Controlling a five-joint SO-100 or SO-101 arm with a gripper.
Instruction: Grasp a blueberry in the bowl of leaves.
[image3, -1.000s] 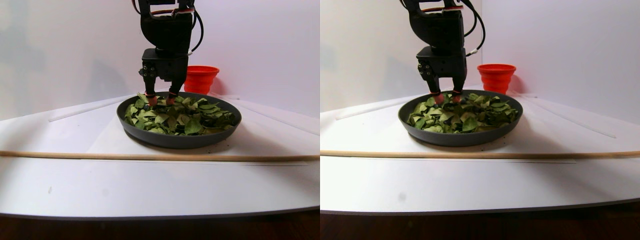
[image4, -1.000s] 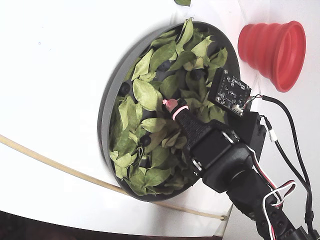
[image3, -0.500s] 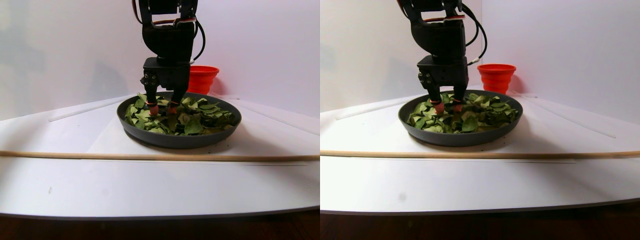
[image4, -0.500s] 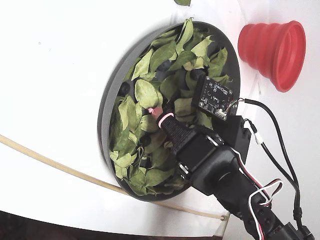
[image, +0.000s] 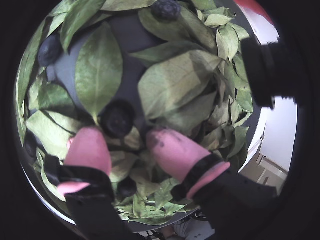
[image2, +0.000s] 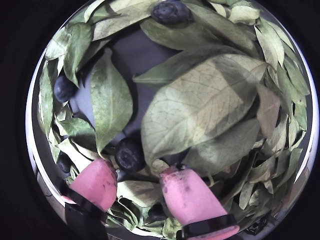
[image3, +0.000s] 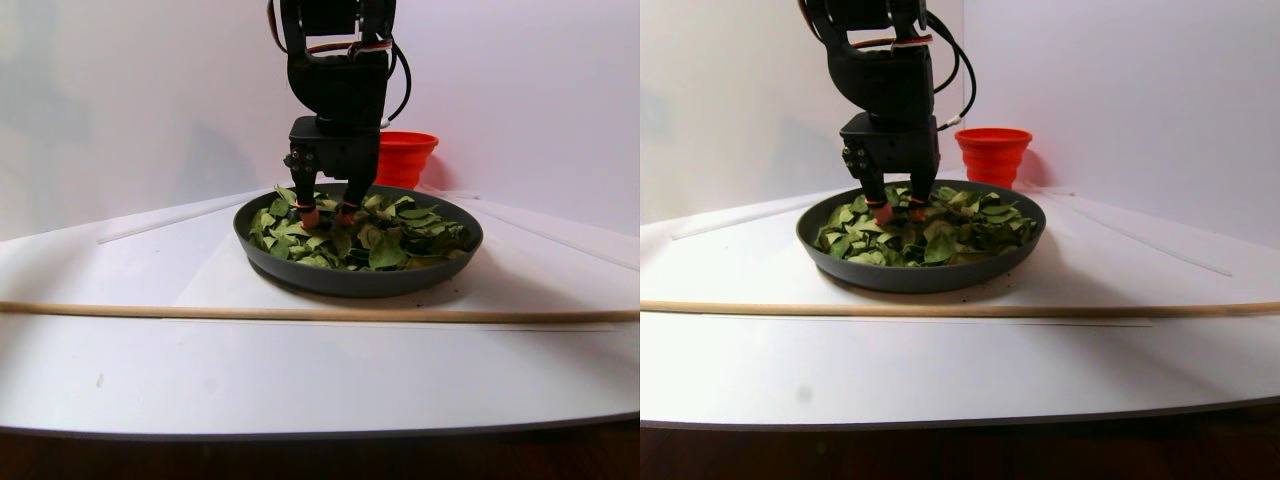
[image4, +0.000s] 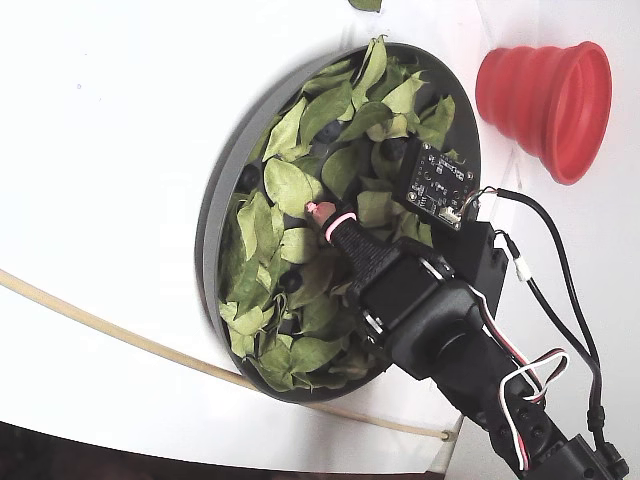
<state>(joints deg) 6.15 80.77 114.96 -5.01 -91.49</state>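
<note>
The dark-grey bowl is full of green leaves. My gripper is open, and its pink fingertips reach down among the leaves. A dark blueberry lies just beyond the fingertips, in line with the gap and nearer the left finger, apart from the right one. Nothing is held. Other blueberries lie at the top and at the left. A small one lies below, between the fingers.
A red ribbed cup stands behind the bowl. A thin wooden stick lies across the white table in front of the bowl. The bowl's bare grey floor shows between the leaves.
</note>
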